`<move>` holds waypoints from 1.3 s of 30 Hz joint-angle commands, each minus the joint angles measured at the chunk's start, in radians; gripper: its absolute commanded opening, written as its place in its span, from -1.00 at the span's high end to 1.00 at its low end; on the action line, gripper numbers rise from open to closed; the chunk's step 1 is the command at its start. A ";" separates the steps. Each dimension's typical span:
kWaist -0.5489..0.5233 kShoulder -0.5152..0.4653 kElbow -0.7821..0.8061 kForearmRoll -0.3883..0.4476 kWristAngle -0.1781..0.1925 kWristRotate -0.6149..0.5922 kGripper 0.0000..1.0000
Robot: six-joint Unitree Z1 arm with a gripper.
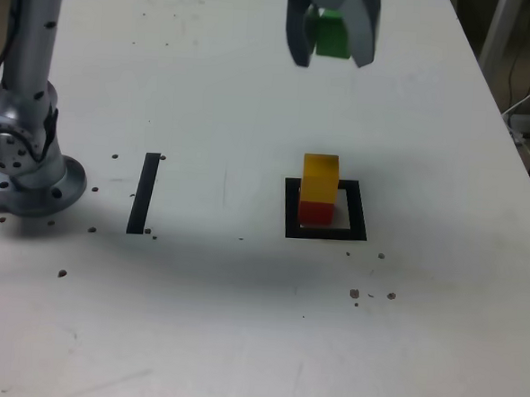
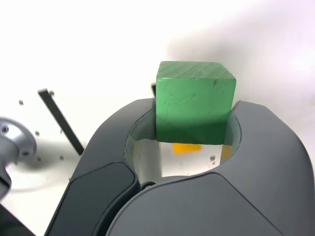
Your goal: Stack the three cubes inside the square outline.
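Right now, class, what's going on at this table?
A robot arm's gripper is holding the green cube up in the air. Below, the yellow cube sits on the red cube inside the black square outline, toward its left side in the exterior view. The green cube is not yet on the stack; it probably goes on top next.

In the exterior view, the light on the white tabletop point(image 1: 194, 320) is uneven, with a soft grey shadow band across it, and the moving grey gripper point(image 1: 330, 54) looks blurred. The wrist view is very bright; its white background is washed out, with a faint purple tint and soft shadows.
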 commanded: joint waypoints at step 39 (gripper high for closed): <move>-0.255 0.032 0.238 -0.199 -0.066 -0.424 0.34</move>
